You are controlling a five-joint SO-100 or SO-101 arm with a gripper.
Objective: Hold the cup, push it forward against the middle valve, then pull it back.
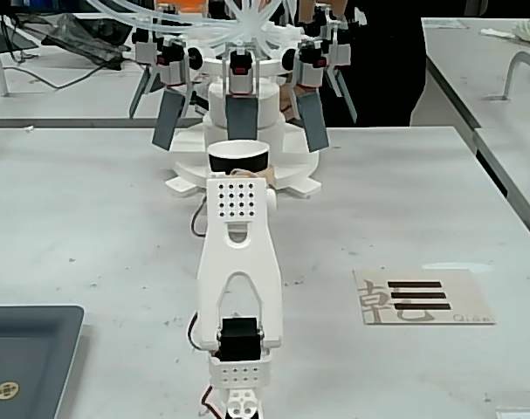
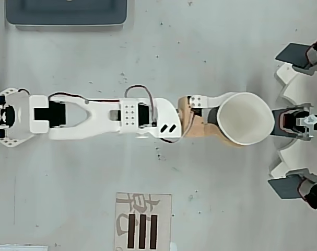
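Observation:
The cup point(image 1: 238, 158), black-walled with a white rim, stands just ahead of the white gripper head in the fixed view. From overhead, the cup point(image 2: 245, 118) shows its white inside, its rim slightly squeezed out of round. My gripper point(image 2: 227, 119) is shut on the cup, a white finger point(image 2: 216, 99) on one side and a tan finger point(image 2: 208, 132) on the other. The middle valve point(image 1: 241, 118), an upright grey-blue paddle under a small black-and-white block, rises right behind the cup. In the overhead view the cup's rim reaches the middle valve point(image 2: 284, 121); whether they press together I cannot tell.
Slanted grey paddles point(image 1: 168, 118) point(image 1: 313, 122) splay out on either side of the white valve stand point(image 1: 282, 179). A card with black bars point(image 1: 422, 297) lies to the right of the arm, and a dark tray point(image 1: 29, 349) sits at the lower left.

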